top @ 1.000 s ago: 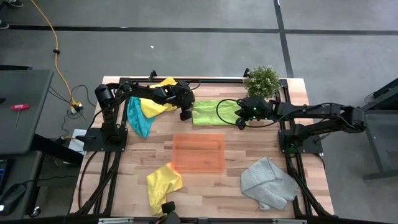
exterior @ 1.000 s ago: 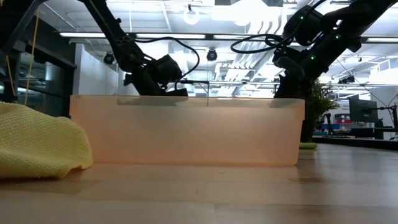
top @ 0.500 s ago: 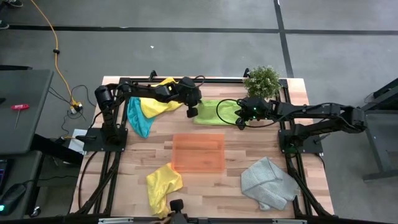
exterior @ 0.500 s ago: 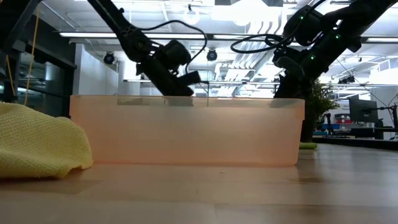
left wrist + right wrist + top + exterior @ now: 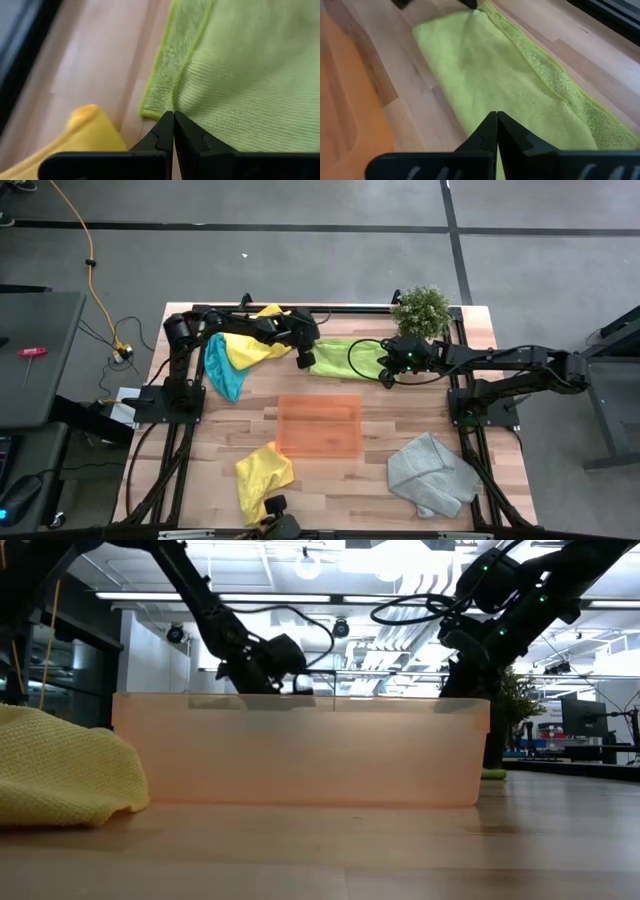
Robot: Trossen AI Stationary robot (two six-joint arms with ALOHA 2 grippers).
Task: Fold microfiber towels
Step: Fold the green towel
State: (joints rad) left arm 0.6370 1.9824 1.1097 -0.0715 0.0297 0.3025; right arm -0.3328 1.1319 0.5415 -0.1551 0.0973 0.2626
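A lime green towel [image 5: 345, 358] lies flat on the table near its far edge, with one layer folded over another [image 5: 240, 75]. My left gripper [image 5: 302, 357] is shut at the towel's left end. My right gripper [image 5: 390, 372] is shut above its right end [image 5: 520, 100]. A yellow towel [image 5: 250, 345] and a teal towel [image 5: 222, 372] lie bunched under the left arm. Another yellow towel [image 5: 262, 475] and a grey towel [image 5: 432, 472] lie crumpled near the front edge. My left gripper is shut on the lime towel's left edge [image 5: 172, 102], close to a corner [image 5: 147, 112]. The fingers slant down from the table's left side. The towel lies on the table there; the fingertips hide how many layers they have. My right gripper is shut above the lime towel's right end [image 5: 500, 107], about midway along that edge. The fingers slant down from the table's right side. The towel lies flat on the table beyond them; the fingertips hold nothing.
A translucent orange tray [image 5: 320, 425] lies at the table's middle, just in front of the lime towel, and fills the low view [image 5: 300, 750]. A potted plant [image 5: 420, 308] stands at the far right, behind my right gripper. Bare wood shows between the tray and the grey towel.
My left gripper has gone a little toward the table's right edge and up, then back left and down to the lime towel's left end. The towel's left end drew in with it and lies spread out again.
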